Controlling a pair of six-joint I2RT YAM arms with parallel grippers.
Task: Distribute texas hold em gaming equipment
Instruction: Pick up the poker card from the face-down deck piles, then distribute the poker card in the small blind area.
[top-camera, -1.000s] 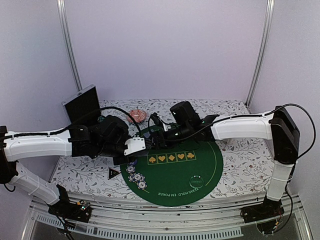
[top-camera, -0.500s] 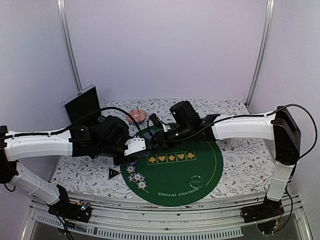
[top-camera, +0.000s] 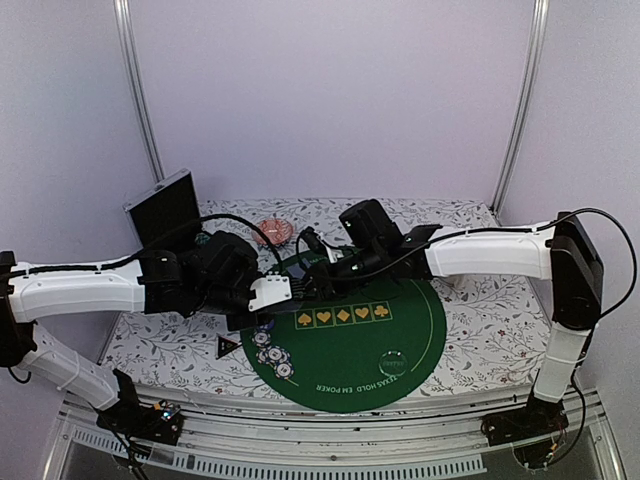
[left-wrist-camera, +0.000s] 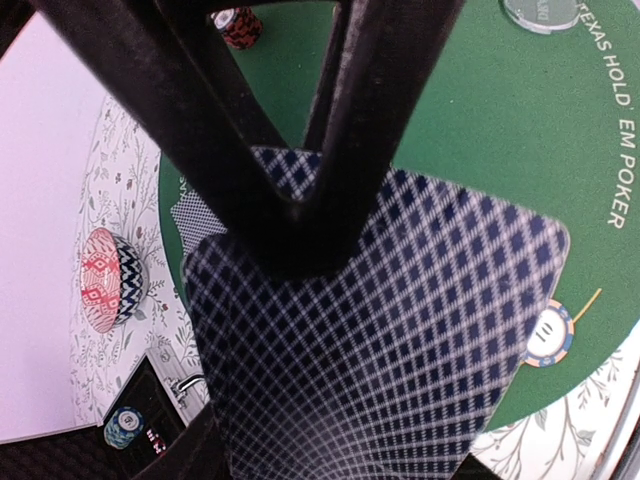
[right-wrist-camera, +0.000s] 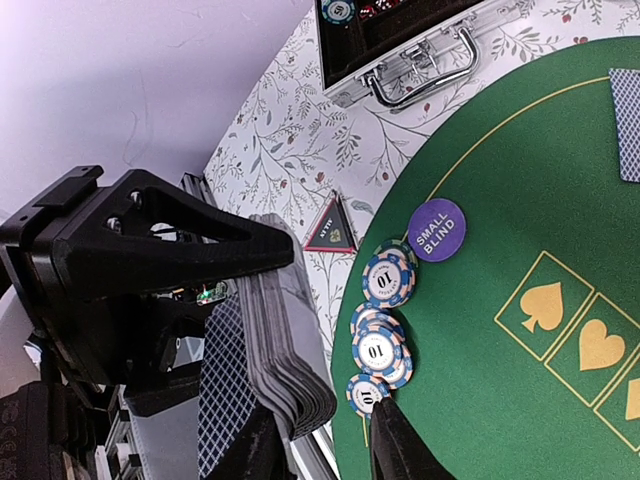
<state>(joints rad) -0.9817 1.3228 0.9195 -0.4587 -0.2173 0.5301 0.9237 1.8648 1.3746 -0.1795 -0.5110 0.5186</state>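
Deck (left-wrist-camera: 380, 330) — pinched in the left end effector (left-wrist-camera: 290, 225), aloft over the middle of the counter (top-camera: 480, 335), nearer its left edge. The right end effector (right-wrist-camera: 325, 440) is closing at the deck's edge — best to close on the top one only and peel slowly.

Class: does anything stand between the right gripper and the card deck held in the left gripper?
Nothing visible does. The card deck, clamped in the left gripper, lies directly before the right gripper with no object between them.
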